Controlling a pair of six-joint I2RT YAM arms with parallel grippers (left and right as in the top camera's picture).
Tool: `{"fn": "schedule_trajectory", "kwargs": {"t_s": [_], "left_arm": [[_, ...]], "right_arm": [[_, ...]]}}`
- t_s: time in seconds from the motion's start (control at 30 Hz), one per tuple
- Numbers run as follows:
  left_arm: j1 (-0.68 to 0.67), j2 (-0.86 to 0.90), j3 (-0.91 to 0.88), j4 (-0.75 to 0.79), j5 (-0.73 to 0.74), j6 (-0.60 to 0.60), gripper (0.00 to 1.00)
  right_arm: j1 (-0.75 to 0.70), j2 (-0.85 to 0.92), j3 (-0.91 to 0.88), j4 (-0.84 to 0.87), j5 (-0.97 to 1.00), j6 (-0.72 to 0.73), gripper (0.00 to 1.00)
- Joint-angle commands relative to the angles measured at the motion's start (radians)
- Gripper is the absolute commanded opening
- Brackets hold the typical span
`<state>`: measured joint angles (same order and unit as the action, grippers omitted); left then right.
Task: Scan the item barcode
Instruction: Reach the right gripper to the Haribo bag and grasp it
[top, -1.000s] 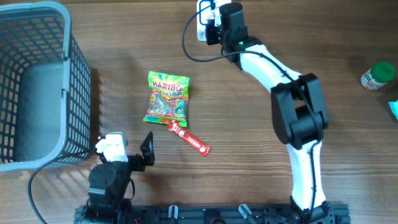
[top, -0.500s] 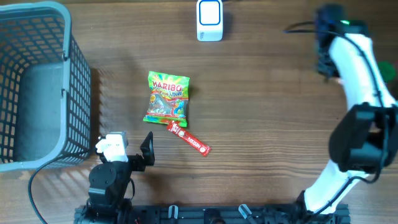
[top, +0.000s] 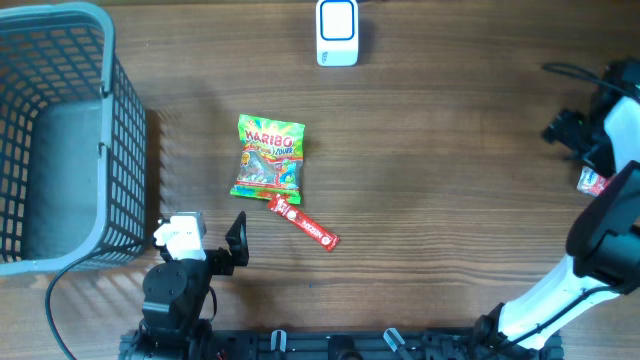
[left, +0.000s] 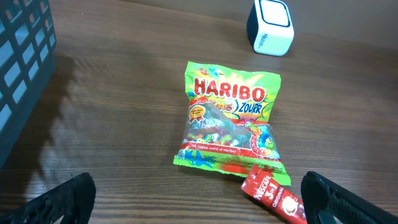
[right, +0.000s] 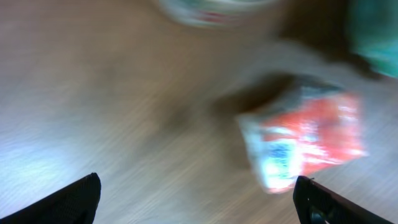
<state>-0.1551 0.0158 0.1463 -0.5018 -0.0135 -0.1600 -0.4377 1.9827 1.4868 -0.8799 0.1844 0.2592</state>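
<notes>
The white barcode scanner (top: 338, 32) stands at the back of the table, also in the left wrist view (left: 270, 26). A green Haribo bag (top: 268, 158) (left: 230, 121) lies mid-table with a red Nescafe stick (top: 303, 222) (left: 273, 198) at its near corner. My left gripper (top: 237, 245) (left: 199, 208) rests open just short of them, nothing in it. My right gripper (top: 568, 130) (right: 199, 205) hangs open at the far right edge. A small red and white packet (top: 592, 181) (right: 305, 140), blurred, lies on the table beside it, free of the fingers.
A grey mesh basket (top: 105, 100) fills the left side, its wall edging the left wrist view (left: 18, 62). In the right wrist view, a blurred green and white container (right: 211, 9) and something teal (right: 373, 31) sit beyond the packet.
My right arm swung from the scanner across to the table's right edge and its jaws opened; the red and white packet now lies on the table. The left arm has not moved.
</notes>
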Motion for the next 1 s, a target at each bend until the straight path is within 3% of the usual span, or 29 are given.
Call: {"fn": "schedule_trajectory", "kwargs": {"t_s": [0.0, 0.07, 0.13, 0.2, 0.27, 0.5, 0.7, 0.9, 0.97], "left_arm": [[0.002, -0.003, -0.006, 0.003, -0.003, -0.005, 1.00], [0.002, -0.003, -0.006, 0.003, -0.003, -0.005, 1.00], [0.002, -0.003, -0.006, 0.003, -0.003, -0.005, 1.00], [0.002, -0.003, -0.006, 0.003, -0.003, -0.005, 1.00], [0.002, -0.003, -0.006, 0.003, -0.003, -0.005, 1.00], [0.002, -0.003, -0.006, 0.003, -0.003, -0.005, 1.00], [0.002, -0.003, -0.006, 0.003, -0.003, -0.005, 1.00], [0.002, -0.003, -0.006, 0.003, -0.003, -0.005, 1.00], [0.002, -0.003, -0.006, 0.003, -0.003, -0.005, 1.00]], "right_arm": [[0.138, -0.108, 0.039, -0.020, -0.406, -0.027, 1.00], [0.253, -0.122, 0.038, 0.000, -0.694, -0.027, 1.00], [0.392, -0.118, 0.006, 0.069, -0.841, -0.027, 1.00], [0.522, -0.112, -0.018, 0.125, -0.859, 0.011, 1.00], [0.662, -0.096, -0.020, 0.188, -0.827, -0.035, 1.00], [1.130, -0.005, -0.019, 0.390, -0.403, -0.153, 1.00], [1.208, 0.175, 0.062, 0.470, -0.249, -0.183, 1.00], [1.223, 0.253, 0.073, 0.419, -0.265, -0.149, 1.00], [1.236, 0.280, 0.073, 0.412, -0.267, -0.117, 0.90]]}}
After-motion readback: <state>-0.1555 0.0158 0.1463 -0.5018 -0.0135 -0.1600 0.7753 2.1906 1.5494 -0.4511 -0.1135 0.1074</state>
